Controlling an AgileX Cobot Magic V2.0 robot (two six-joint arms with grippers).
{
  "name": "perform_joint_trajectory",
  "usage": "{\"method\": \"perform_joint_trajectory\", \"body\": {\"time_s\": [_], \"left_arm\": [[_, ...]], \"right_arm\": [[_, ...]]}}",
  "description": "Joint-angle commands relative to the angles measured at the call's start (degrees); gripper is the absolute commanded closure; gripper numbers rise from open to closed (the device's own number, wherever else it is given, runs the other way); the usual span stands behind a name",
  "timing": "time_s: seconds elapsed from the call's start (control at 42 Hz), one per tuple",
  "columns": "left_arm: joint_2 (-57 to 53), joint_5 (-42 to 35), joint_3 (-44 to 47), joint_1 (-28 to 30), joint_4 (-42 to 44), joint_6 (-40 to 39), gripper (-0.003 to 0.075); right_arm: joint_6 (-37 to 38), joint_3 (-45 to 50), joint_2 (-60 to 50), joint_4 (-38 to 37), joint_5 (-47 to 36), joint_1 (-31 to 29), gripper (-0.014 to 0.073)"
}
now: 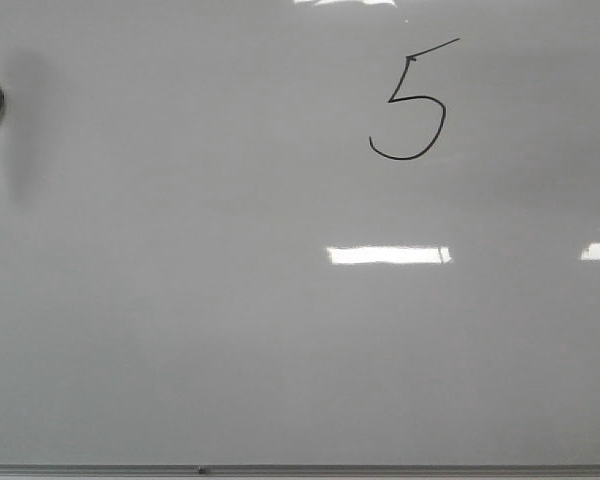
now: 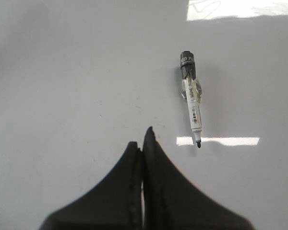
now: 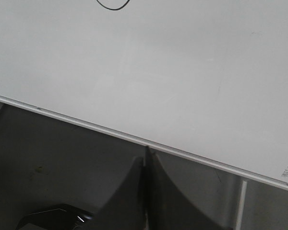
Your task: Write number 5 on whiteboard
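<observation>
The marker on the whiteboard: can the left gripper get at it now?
Probably yes. The marker lies alone on the whiteboard, nothing between it and the left gripper, which is shut and must open first.

A large glossy pale-grey whiteboard (image 1: 230,350) carries a thin black hand-drawn number 5 (image 1: 410,105) at 1 o'clock and a clear-barrelled black-capped marker (image 2: 192,96) lying at 9 o'clock.

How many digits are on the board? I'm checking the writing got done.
1: the number 5 sits in the upper right of the whiteboard in the front view. Nothing else is written.
</observation>
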Motion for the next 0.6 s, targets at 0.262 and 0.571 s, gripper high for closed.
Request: {"method": "perform_joint_trajectory", "body": {"time_s": [0.262, 0.571], "left_arm": [[-0.74, -4.94, 0.37, 0.03, -0.61, 0.12, 0.0741], [-0.74, -4.94, 0.37, 0.03, -0.61, 0.12, 0.0741]], "right_arm": [[0.14, -1.76, 0.25, -0.27, -3.58, -0.32, 0.0664], [0.14, -0.17, -2.48, -0.18, -4.55, -1.51, 0.0664]]}}
